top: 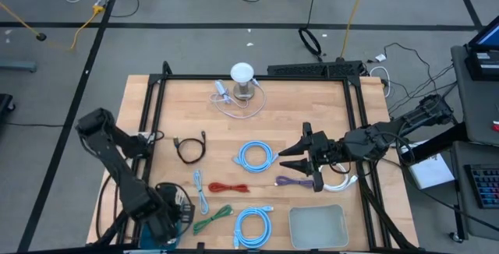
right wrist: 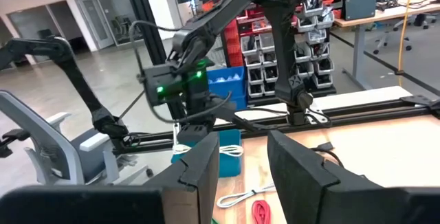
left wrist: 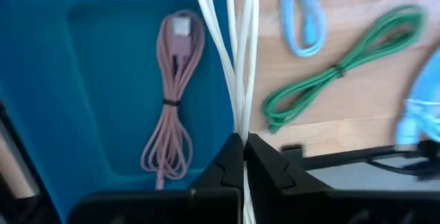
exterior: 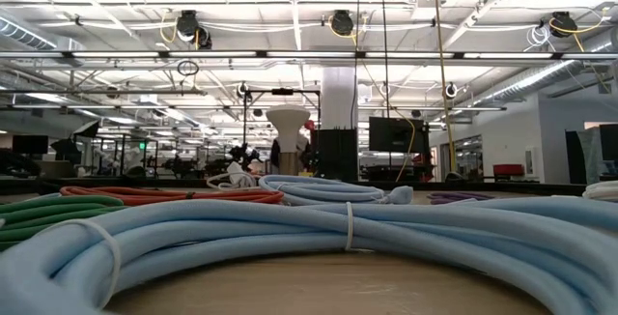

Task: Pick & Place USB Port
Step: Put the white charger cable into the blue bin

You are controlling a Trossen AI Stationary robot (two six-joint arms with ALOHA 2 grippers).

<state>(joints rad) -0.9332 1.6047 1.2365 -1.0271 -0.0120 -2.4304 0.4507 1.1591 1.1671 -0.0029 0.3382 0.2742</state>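
My left gripper (left wrist: 243, 148) is at the table's near left corner (top: 166, 221), shut on a bundled white cable (left wrist: 240, 59) above a blue tray (left wrist: 103, 80). A pink coiled cable (left wrist: 172, 100) lies flat in that tray. My right gripper (top: 284, 158) is open and empty (right wrist: 240, 162). It hovers right of the table's middle, pointing left, between a light blue coil (top: 256, 156) and a purple cable (top: 292, 181). My left gripper pinches several strands of the white cable (left wrist: 242, 124) between its two fingertips, coming from above. The strands run on from the fingertips along the blue tray's right rim (left wrist: 223, 73). In the right wrist view the cable (right wrist: 180, 138) hangs below the gripper.
Loose cables lie on the wooden table: black (top: 189, 149), red (top: 228, 187), green (top: 212, 219), a small light blue one (top: 201, 190), a second light blue coil (top: 253, 224) and a white one (top: 339, 182). A grey tray (top: 317, 225) sits near right. A white round device (top: 242, 79) stands far.
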